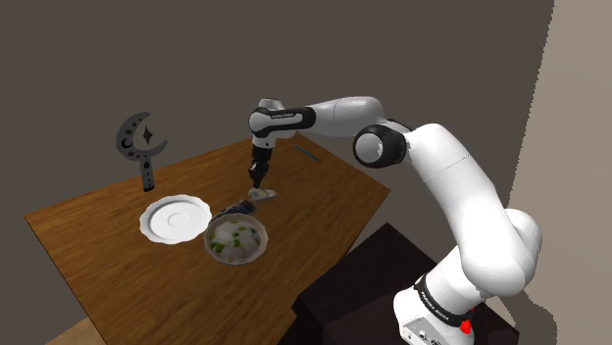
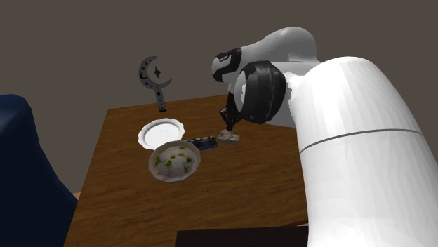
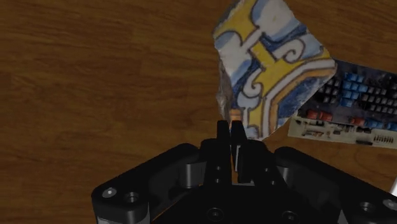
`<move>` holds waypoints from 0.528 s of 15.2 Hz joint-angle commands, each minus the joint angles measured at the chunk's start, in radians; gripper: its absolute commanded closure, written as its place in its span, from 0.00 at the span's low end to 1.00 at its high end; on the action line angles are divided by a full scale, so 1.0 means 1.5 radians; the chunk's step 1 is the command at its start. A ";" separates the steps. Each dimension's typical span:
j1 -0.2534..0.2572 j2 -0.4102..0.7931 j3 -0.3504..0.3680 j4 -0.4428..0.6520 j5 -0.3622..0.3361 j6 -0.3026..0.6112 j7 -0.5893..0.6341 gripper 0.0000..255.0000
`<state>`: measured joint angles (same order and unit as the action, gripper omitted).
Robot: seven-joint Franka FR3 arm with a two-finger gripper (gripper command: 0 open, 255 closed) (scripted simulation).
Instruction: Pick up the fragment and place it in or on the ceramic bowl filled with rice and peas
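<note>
Black fingers (image 3: 221, 139) of the gripper (image 3: 229, 125) stand almost together, pinching the near edge of the fragment (image 3: 273, 63), a shard painted blue, yellow and white that overlaps a circuit board (image 3: 356, 102) on the wooden table (image 3: 95, 76). In the shoulder view, the bowl (image 1: 210, 245) of rice and peas sits at seven o'clock from the fragment, with a white plate (image 1: 175, 218) at the bowl's ten o'clock.

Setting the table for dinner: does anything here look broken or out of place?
Yes. A jagged painted shard, clearly broken off something, sits next to a bare circuit board, close to the bowl of rice and peas. Both look odd beside food.
</note>
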<state>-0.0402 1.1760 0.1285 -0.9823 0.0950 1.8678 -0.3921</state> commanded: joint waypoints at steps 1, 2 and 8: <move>0.000 -0.003 0.000 -0.006 0.000 -0.004 0.001 1.00; 0.000 -0.003 0.000 -0.003 0.000 -0.001 0.001 1.00; 0.040 -0.189 -0.017 -0.306 -0.099 0.108 -0.101 0.00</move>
<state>0.0058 0.9468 0.1070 -1.3533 -0.0191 1.9973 -0.5161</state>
